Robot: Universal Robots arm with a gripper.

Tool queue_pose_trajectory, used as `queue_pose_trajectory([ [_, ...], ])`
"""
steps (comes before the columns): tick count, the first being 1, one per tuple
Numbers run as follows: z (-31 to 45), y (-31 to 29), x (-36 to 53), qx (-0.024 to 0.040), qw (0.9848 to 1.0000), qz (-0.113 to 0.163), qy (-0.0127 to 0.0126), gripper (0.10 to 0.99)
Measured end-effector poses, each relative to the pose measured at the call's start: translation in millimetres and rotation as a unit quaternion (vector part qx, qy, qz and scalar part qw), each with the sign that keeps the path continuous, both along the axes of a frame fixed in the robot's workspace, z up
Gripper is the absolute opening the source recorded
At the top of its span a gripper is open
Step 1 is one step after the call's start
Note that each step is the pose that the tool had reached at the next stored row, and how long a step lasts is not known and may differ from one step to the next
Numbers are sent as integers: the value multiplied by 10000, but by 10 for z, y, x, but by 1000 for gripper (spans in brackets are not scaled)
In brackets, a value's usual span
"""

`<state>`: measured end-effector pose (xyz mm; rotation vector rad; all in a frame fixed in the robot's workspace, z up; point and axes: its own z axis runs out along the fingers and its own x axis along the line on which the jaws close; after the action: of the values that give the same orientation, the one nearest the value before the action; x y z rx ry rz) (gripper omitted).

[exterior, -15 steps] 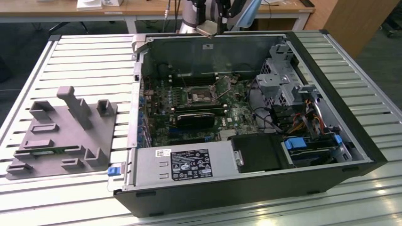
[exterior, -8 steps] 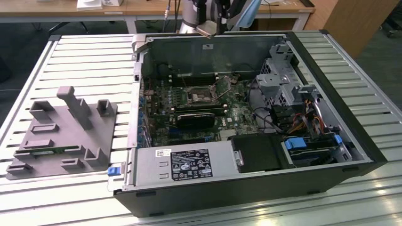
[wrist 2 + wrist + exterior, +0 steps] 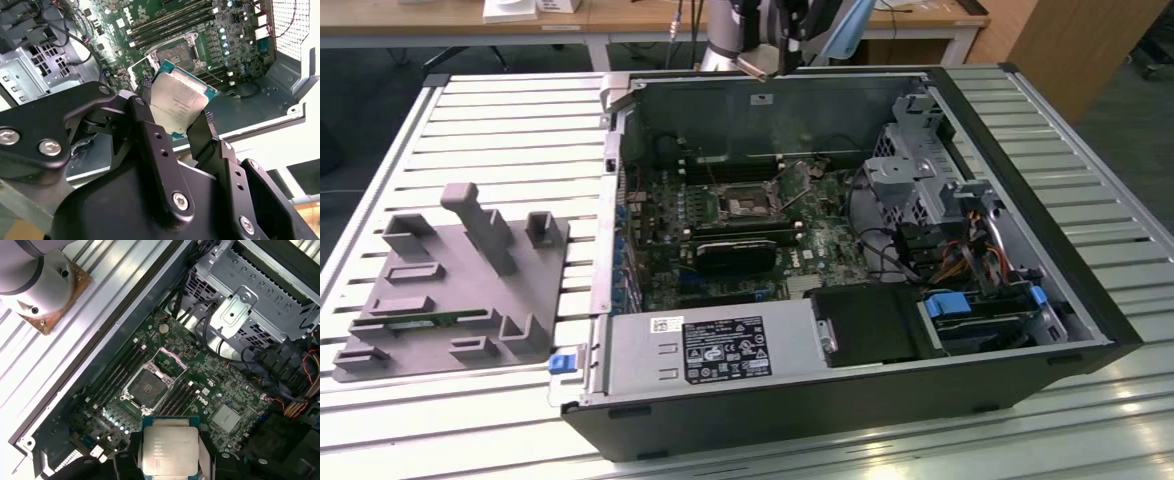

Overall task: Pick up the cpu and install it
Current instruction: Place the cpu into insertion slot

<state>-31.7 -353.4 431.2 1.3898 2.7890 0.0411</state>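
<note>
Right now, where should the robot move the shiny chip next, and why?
Probably carry the cpu sideways until it hangs over the socket, then lower it. The end effector grips the chip by its edges above the motherboard. The socket looks open and empty, and in both wrist views it is not yet under the chip.

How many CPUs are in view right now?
1. The cpu is clamped in the tool above the open case; the motherboard socket below looks empty. The grey fixture has recesses that could hide another.
</note>
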Motion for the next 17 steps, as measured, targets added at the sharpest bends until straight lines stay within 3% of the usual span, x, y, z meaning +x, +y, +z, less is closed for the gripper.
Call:
queue_pose_trajectory([
  [8,-2,0,0,0,9995,-306,0,533],
  [17,-4,0,0,0,9979,-644,0,533],
])
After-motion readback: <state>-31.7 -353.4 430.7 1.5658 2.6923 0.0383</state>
